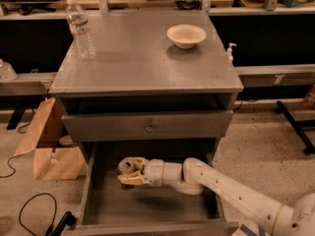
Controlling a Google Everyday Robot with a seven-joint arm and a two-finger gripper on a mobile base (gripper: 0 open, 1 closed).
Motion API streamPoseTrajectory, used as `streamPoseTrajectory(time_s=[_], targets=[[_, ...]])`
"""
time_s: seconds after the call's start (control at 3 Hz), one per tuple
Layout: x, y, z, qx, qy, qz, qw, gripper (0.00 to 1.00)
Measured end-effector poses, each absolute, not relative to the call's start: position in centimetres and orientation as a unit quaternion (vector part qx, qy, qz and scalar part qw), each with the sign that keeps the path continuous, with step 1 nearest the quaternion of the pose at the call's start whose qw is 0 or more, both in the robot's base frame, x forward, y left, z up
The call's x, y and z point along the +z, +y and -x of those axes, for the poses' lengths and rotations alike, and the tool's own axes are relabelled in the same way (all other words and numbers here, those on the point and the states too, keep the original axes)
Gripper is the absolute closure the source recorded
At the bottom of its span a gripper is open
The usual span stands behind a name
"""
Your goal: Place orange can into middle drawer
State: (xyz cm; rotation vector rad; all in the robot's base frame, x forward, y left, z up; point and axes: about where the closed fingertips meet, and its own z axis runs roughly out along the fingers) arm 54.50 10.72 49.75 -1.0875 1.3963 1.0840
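Note:
The orange can (126, 166) is a small golden can with a silver top, held upright in my gripper (131, 171). The gripper's pale fingers are shut around it. It sits inside the open middle drawer (93, 181), low over the drawer's bare grey floor at the back left. My white arm (231, 193) reaches in from the lower right. Whether the can touches the floor I cannot tell.
A grey drawer front with a round knob (148, 128) is just above the open drawer. A clear water bottle (80, 28) and a cream bowl (186, 36) stand on the cabinet top. A cardboard box (49, 146) and black cables (34, 210) lie at left.

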Motion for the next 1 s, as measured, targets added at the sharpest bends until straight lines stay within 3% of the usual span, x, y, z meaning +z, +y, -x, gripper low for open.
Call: streamPoseTrajectory(time_s=[0.33,0.67,1.0], targets=[[46.88,13.81,-53.53,0.466,0.582,0.450,0.490,1.00],[46.53,14.47,-53.27,0.470,0.582,0.451,0.487,0.86],[46.56,14.68,-53.18,0.472,0.581,0.452,0.486,0.63]])
